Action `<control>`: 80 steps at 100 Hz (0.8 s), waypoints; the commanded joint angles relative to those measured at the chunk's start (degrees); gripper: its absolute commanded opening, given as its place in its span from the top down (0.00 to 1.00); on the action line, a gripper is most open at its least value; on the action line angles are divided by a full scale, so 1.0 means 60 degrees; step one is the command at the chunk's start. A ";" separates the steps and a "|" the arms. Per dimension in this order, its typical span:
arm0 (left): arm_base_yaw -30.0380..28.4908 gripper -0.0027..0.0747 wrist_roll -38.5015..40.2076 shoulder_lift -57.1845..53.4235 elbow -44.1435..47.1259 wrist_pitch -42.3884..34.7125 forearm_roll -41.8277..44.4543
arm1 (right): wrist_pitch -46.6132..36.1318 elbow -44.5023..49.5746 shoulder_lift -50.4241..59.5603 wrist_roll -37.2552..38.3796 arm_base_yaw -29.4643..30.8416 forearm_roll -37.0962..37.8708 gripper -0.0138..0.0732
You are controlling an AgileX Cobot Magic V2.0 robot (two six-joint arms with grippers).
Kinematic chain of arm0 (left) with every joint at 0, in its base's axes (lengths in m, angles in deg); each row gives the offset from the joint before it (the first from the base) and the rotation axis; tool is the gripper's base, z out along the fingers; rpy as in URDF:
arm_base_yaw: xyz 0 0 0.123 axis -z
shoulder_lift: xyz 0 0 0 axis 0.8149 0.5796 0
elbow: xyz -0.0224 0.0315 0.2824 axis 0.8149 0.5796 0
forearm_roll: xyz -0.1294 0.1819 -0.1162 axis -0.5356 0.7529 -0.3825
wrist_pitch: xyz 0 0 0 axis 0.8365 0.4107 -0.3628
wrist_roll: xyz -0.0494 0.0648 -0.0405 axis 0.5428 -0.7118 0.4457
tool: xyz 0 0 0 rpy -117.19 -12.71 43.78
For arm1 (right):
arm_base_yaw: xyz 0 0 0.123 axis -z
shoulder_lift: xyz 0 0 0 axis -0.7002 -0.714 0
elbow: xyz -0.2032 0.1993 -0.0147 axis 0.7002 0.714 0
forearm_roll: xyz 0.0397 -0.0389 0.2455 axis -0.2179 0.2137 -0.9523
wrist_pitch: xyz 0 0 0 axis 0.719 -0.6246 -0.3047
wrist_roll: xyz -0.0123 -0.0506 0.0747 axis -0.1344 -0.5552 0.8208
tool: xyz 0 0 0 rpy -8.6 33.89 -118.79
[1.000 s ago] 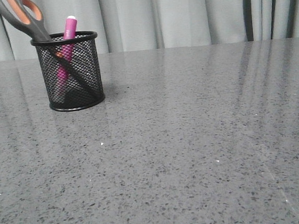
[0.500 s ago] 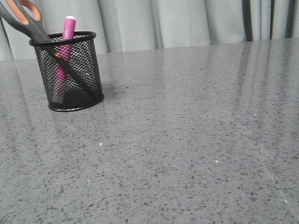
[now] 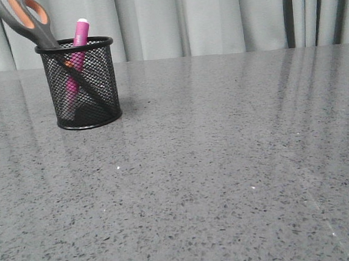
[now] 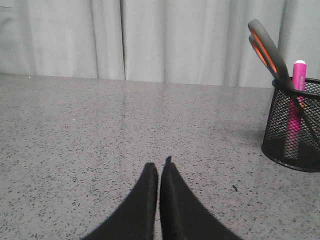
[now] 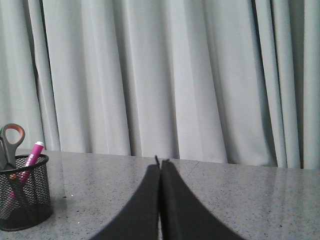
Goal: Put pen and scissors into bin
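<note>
The black mesh bin (image 3: pixel 82 83) stands at the far left of the table. Inside it the pink pen (image 3: pixel 80 41) stands nearly upright, its pale cap above the rim. The scissors (image 3: pixel 29 20) lean blades-down in the bin, grey orange-lined handles sticking out to the upper left. No arm shows in the front view. My left gripper (image 4: pixel 159 167) is shut and empty low over the table, the bin (image 4: pixel 295 125), pen (image 4: pixel 298 80) and scissors (image 4: pixel 265 50) off to one side. My right gripper (image 5: pixel 160 162) is shut and empty, well apart from the bin (image 5: pixel 22 200).
A grey speckled tabletop (image 3: pixel 226 162) stretches across the front view. Pale grey curtains (image 3: pixel 213 17) hang behind its far edge.
The bin with pen and scissors shifted a few pixels in the front view and back. The whole view shifted with it, and my left gripper came down.
</note>
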 commanded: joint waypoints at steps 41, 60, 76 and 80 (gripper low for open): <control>0.0106 0.99 0.0119 -0.0266 0.0226 -0.0729 -0.0100 | -0.0641 0.0142 -0.0044 -0.0109 -0.0004 -0.0131 0.93; 0.0106 0.99 0.0119 -0.0266 0.0226 -0.0729 -0.0100 | -0.0641 0.0142 -0.0044 -0.0109 -0.0004 -0.0181 0.93; 0.0106 0.99 0.0119 -0.0266 0.0226 -0.0729 -0.0100 | 0.0757 -0.0091 0.0030 -0.0314 -0.0004 -0.1522 0.93; 0.0106 0.99 0.0119 -0.0266 0.0226 -0.0729 -0.0100 | 0.1572 -0.0332 0.0098 -0.0813 -0.0004 -0.1961 0.93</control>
